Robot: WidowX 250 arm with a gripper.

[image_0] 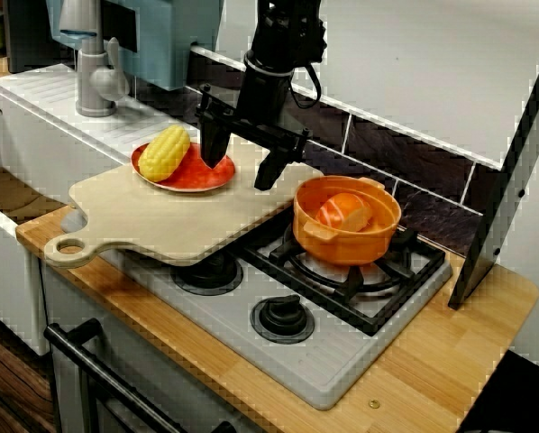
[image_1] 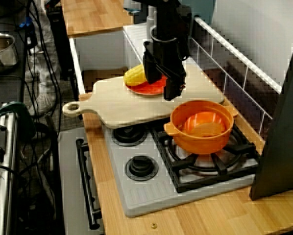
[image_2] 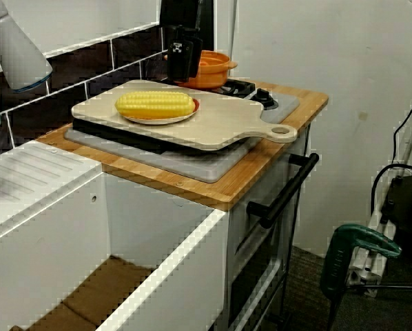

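pincer (image_0: 242,161) gapes above cutting board; sink view hides gap.

- A light wooden desk (image_0: 450,352) is seen across the lower right of the view from the front, with a grey stove top (image_0: 342,365) set into it.
- A band of dark tiles (image_0: 414,158) with pale grout is shown behind the stove, below a white wall (image_0: 432,63).
- A white sink unit (image_0: 35,113) with a grey tap (image_0: 94,81) is placed at the upper left.
- In the view from the sink side, a black oven handle (image_2: 282,196) is seen at centre right, a plain side wall (image_2: 344,62) at the upper right, and a dark floor (image_2: 306,276) at the lower right.
- In the view from the stove's end, loose cables (image_1: 41,73) are seen at the left.
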